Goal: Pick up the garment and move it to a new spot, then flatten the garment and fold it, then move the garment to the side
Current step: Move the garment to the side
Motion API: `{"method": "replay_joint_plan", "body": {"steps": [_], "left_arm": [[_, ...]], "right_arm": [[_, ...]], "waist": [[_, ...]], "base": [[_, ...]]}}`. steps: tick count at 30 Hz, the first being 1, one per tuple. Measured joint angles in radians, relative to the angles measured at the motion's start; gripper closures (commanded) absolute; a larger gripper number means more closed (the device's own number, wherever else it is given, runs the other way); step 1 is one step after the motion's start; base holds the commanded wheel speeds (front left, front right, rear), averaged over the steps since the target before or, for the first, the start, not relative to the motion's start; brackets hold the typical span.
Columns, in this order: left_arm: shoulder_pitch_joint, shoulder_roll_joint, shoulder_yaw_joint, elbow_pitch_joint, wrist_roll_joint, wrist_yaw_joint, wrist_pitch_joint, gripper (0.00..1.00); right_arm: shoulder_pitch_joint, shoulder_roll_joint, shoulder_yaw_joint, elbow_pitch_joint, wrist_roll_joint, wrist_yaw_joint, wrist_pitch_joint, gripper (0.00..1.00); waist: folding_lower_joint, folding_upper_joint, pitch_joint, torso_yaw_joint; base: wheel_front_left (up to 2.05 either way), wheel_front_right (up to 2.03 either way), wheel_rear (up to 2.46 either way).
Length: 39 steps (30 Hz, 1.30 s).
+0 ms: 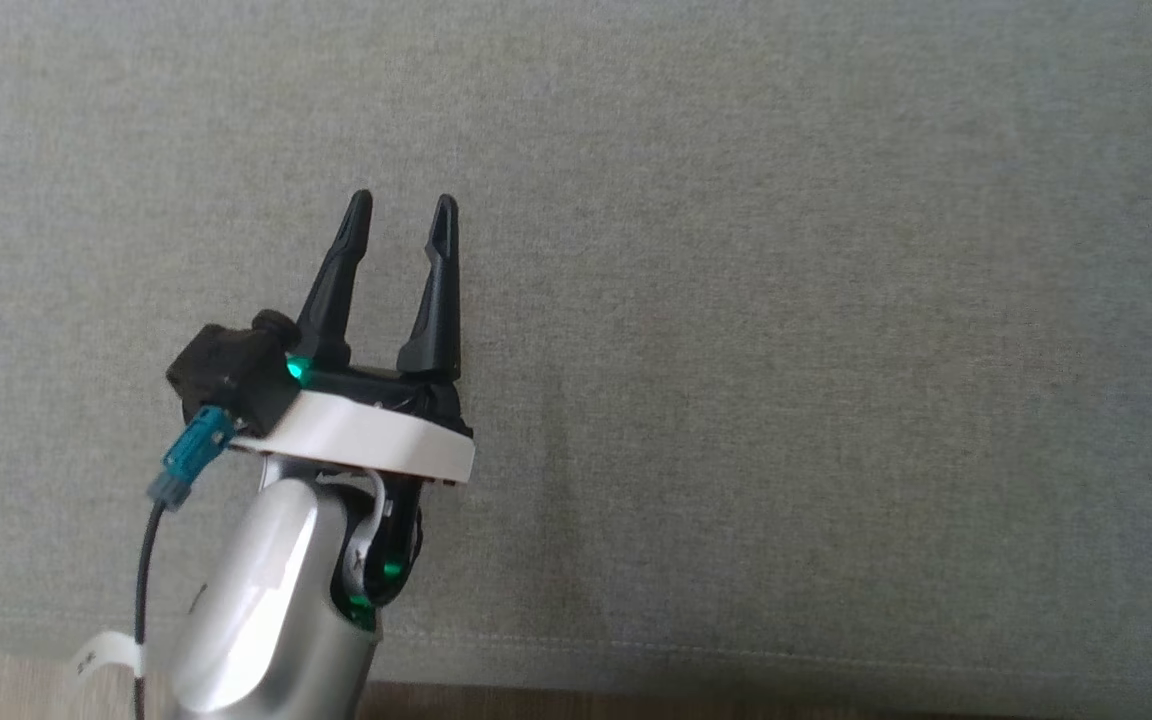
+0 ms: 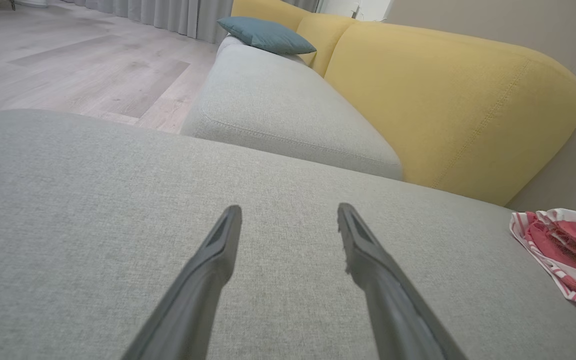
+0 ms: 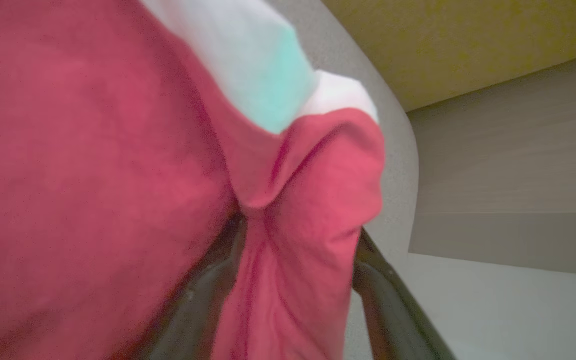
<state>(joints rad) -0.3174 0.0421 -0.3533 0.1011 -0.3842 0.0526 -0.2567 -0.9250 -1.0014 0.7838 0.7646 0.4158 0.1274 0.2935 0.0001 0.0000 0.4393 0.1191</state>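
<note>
Grey-and-yellow sofa [image 2: 288, 105], pale wood floor [image 2: 68, 65]

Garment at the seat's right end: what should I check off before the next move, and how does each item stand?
1. Right gripper jaws apart: ok.
2. Garment clear of the right gripper's fingers: not ok, a red fold lies between them.
3. Left gripper open and empty: ok.
4. Left gripper over bare seat cushion, apart from the garment: ok.
5. Garment folded flat: not ok, it lies bunched up.
</note>
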Motion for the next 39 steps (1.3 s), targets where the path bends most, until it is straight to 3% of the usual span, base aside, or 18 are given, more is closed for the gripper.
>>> {"method": "replay_joint_plan", "body": {"steps": [10,22,28,39], "left_arm": [[0.032,-0.001,0.041,0.006,0.024,-0.010,0.000,0.00],[0.151,0.000,0.149,-0.002,0.069,-0.033,0.000,0.00],[0.213,0.000,0.184,-0.012,0.083,-0.040,0.000,0.00],[0.329,0.001,0.193,-0.005,0.099,-0.042,0.000,0.00]], "right_arm": [[0.012,0.157,-0.173,0.024,-0.048,0.000,-0.084,0.00],[0.196,0.504,-0.427,-0.069,-0.016,0.000,-0.424,0.00],[0.352,0.656,-0.542,-0.161,-0.049,0.000,-0.532,0.00],[0.742,0.904,-0.705,-0.472,-0.227,0.000,-0.544,0.00]], "waist": [[0.0000,0.0000,-0.100,-0.026],[-0.0001,0.0001,-0.283,-0.076],[-0.0001,0.0001,-0.357,-0.102],[-0.0001,0.0001,-0.426,-0.139]], "base": [[0.00,0.00,0.00],[0.00,0.00,0.00],[0.00,0.00,0.00],[0.00,0.00,0.00]]}}
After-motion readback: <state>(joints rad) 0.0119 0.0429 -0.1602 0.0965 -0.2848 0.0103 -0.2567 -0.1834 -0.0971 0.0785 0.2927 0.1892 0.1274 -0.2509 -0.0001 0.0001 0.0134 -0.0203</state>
